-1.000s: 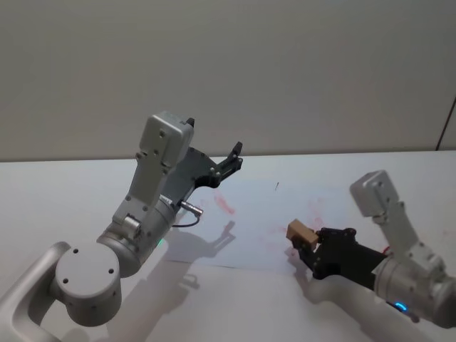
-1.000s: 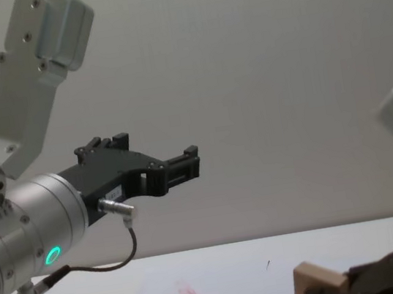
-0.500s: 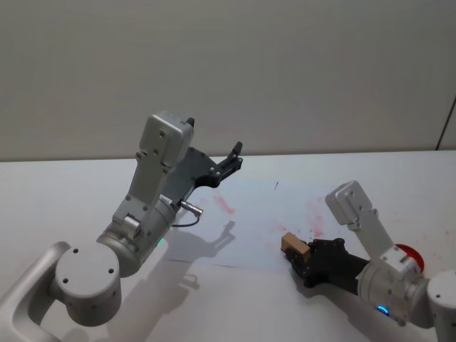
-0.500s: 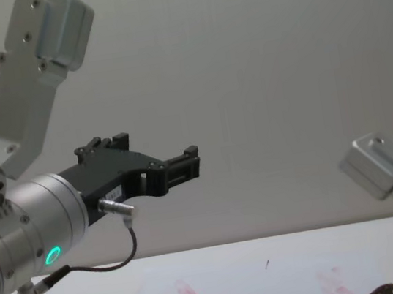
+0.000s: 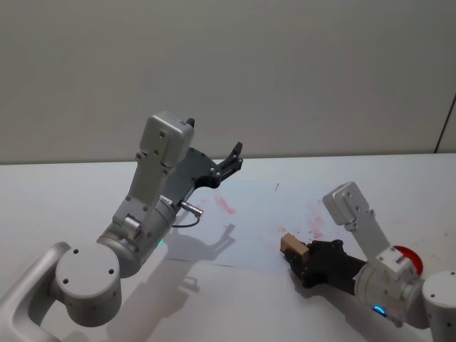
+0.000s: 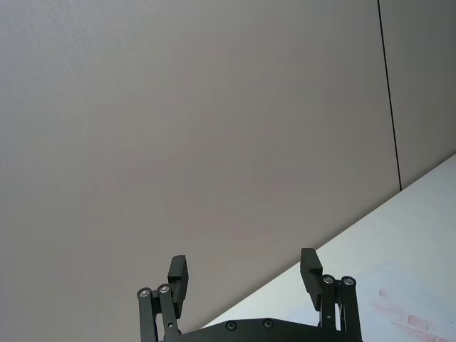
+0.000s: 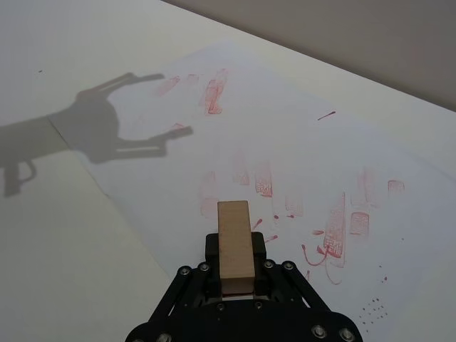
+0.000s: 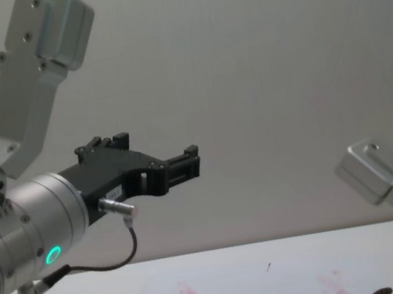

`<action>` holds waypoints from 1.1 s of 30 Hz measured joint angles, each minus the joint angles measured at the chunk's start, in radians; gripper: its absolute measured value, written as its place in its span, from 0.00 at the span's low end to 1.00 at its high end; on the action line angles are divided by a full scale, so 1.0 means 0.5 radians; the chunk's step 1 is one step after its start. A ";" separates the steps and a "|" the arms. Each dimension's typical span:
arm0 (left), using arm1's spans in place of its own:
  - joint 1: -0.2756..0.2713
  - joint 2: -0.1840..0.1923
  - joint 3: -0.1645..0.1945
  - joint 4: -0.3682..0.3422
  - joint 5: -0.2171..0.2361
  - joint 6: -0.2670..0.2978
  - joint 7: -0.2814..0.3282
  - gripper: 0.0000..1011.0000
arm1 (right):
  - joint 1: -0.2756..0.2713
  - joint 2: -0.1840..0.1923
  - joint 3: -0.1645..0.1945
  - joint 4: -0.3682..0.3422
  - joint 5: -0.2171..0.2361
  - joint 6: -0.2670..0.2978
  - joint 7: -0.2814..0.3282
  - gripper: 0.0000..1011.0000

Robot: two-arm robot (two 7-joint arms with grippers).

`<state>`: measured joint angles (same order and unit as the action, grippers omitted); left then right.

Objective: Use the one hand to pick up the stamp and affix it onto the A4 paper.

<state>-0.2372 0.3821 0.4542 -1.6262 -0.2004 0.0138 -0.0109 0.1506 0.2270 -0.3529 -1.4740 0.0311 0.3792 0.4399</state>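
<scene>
The stamp (image 5: pixel 293 246), a small light-brown wooden block, is held in my right gripper (image 5: pixel 295 255), which is shut on it. It sits low over the near edge of the A4 paper (image 5: pixel 263 210). I cannot tell whether it touches the sheet. In the right wrist view the stamp (image 7: pixel 235 242) sticks out of the black fingers (image 7: pixel 211 251) over the paper (image 7: pixel 292 157), beside several red-pink prints. My left gripper (image 5: pixel 237 155) hangs open and empty in the air above the paper's far left corner. The left wrist view shows that gripper (image 6: pixel 244 265) with its fingers spread.
A red round object (image 5: pixel 407 256) lies on the white table behind my right arm. The left arm's shadow (image 7: pixel 114 132) falls across the paper's left edge. A grey wall stands behind the table.
My right gripper has carried the stamp down and toward the paper's near edge, with most of that move in the first half second. The left arm has stayed still.
</scene>
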 joint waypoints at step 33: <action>0.000 0.000 0.000 0.000 0.000 0.000 0.000 0.99 | -0.264 0.328 0.327 -0.567 0.545 -0.090 -0.374 0.22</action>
<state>-0.2372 0.3821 0.4542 -1.6262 -0.2004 0.0139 -0.0109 0.0185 0.3909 -0.1893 -1.7577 0.3037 0.3341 0.2531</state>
